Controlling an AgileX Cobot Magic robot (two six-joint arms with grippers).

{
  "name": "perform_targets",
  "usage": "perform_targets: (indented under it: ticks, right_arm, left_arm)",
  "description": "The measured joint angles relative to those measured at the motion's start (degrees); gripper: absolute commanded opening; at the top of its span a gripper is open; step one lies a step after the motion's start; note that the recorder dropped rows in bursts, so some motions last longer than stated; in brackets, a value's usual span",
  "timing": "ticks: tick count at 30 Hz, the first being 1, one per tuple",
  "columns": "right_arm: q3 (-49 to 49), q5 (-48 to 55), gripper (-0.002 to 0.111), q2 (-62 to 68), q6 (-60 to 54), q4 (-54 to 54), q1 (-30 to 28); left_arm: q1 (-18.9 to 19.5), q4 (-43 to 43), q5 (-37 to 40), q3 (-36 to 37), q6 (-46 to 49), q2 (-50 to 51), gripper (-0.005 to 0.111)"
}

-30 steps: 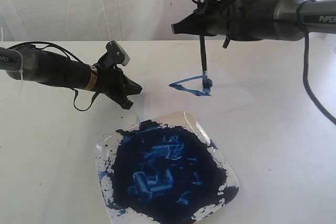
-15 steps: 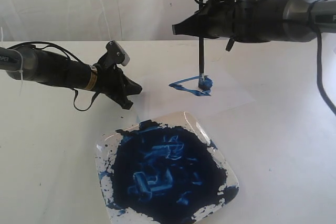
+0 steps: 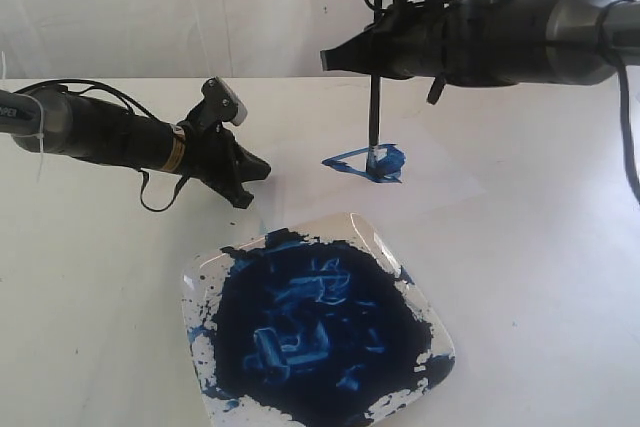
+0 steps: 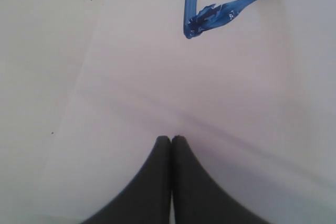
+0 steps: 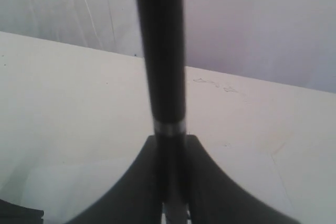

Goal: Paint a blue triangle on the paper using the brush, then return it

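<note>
On the table, the paper is laid beyond the plate. The left gripper is closed, empty, above the paper. The right gripper is clamped on the upright brush, tip at the triangle.

A square white plate smeared with dark blue paint sits on the white table.

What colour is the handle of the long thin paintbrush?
The long thin paintbrush handle is black with a narrow silver ring, clearest in the right wrist view.
</note>
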Motion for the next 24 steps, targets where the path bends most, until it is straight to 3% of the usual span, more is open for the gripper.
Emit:
perform_targets:
  ticks: [24]
  right_arm:
    - [1.14, -8.45, 0.000, -1.58, 0.00, 0.18, 0.00]
  left_arm:
    - [0.00, 0.00, 0.00, 0.00, 0.00, 0.00, 0.000]
